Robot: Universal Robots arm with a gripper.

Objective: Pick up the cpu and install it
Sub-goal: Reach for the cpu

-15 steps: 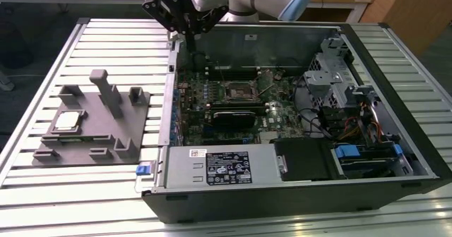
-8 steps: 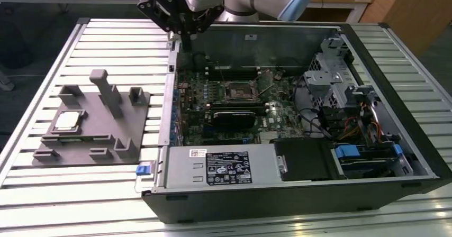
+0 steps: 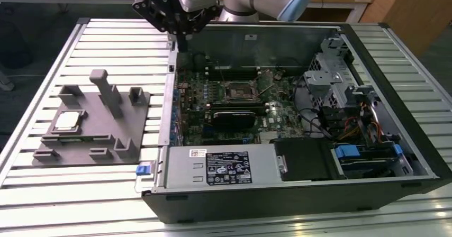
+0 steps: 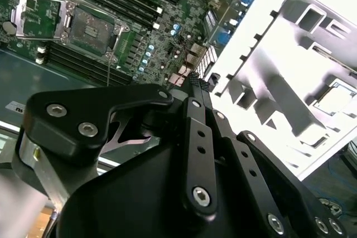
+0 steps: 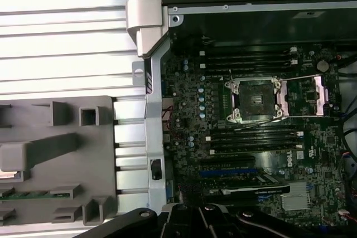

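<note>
The cpu (image 3: 67,120) is a small silvery-white square lying flat in a recess of the grey fixture block (image 3: 106,126) at the exterior view's left, outside the computer case. In the second wrist view the cpu (image 4: 337,96) shows as a pale square in the fixture (image 4: 279,76). The open cpu socket (image 3: 240,92) sits on the motherboard inside the case, with its metal frame lifted (image 5: 256,101) (image 4: 92,23). My gripper (image 3: 182,38) hangs above the case's back left corner, far from the cpu, its black fingers (image 4: 195,82) shut together on nothing.
The open computer case (image 3: 395,157) lies on a slatted metal table (image 3: 42,194). Its metal wall (image 5: 149,82) stands between fixture and motherboard. Memory slots, a graphics card (image 3: 236,118), a drive cage and cables fill the case. Upright posts (image 3: 106,89) rise from the fixture.
</note>
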